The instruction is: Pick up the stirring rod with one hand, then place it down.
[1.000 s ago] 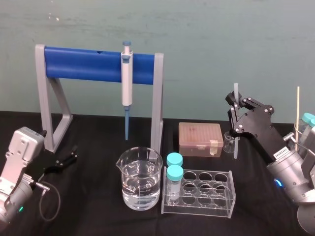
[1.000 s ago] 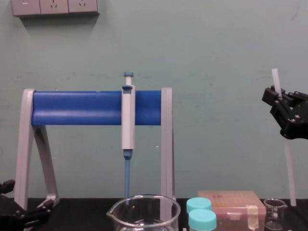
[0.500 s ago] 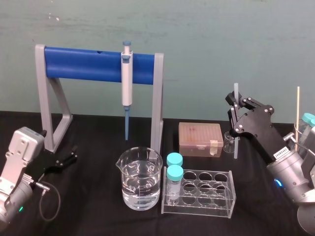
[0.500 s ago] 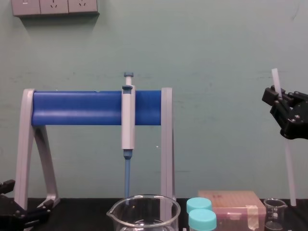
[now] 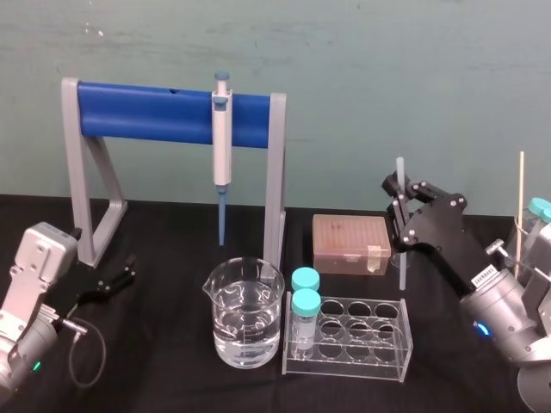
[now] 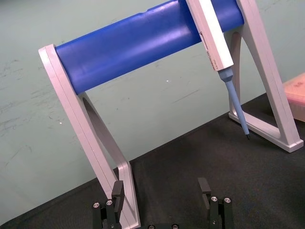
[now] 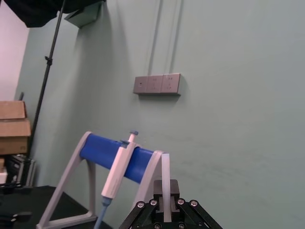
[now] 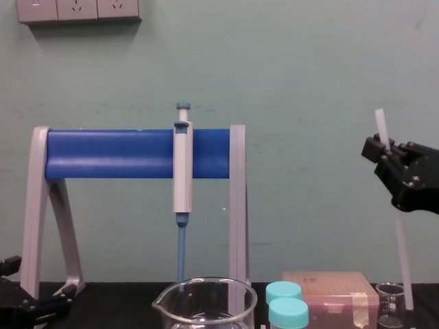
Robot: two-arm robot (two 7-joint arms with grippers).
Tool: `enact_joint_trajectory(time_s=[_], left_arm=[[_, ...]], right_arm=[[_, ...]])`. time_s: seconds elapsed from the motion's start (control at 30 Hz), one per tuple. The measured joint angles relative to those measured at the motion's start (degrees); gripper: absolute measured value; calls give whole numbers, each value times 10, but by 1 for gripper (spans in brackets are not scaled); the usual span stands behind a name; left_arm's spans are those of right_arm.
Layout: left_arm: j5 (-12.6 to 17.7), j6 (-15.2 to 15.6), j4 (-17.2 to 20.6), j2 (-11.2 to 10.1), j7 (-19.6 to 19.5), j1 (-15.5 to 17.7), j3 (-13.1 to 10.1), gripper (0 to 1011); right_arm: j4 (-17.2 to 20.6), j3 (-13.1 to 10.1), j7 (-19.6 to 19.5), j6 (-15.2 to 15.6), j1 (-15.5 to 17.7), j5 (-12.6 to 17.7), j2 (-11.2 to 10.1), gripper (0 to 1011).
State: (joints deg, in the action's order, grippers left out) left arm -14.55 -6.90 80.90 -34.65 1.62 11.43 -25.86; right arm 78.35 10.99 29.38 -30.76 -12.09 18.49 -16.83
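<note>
Right gripper (image 5: 398,196) clamps stirring rod (image 5: 401,258) near its top, upright. Probably light, stiff, slick, brittle: hold gently. Left gripper (image 5: 116,280) idle, fingers apart.

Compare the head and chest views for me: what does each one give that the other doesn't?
Head, not chest: the test-tube rack and a thin pale stick at far right. Chest, not head: the wall sockets. Both: the right gripper shut on the stirring rod, the pipette on its stand, the left gripper parked open.

Black table (image 5: 164,344), blue-barred stand (image 5: 146,114), water-filled beaker (image 5: 245,314), clear tube rack (image 5: 362,344), tan box (image 5: 350,243), small beaker (image 8: 389,305)
</note>
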Motion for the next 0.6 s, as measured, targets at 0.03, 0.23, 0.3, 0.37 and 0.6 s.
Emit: enact_joint_trajectory(time_s=[0.03, 0.23, 0.3, 0.37, 0.6], left_arm=[[0, 0, 0, 0, 0, 0, 0, 1000], [0, 0, 0, 0, 0, 0, 0, 1000], [0, 0, 0, 0, 0, 0, 0, 1001], [0, 0, 0, 0, 0, 0, 0, 1000], [0, 0, 0, 0, 0, 0, 0, 1000]], right_arm=[[0, 0, 0, 0, 0, 0, 0, 73], [-7, 8, 17, 11, -1, 13, -2, 73], [-11, 11, 23, 16, -2, 17, -3, 74], [-14, 14, 27, 19, -4, 20, -4, 73], [-27, 25, 39, 36, -11, 33, -8, 73]])
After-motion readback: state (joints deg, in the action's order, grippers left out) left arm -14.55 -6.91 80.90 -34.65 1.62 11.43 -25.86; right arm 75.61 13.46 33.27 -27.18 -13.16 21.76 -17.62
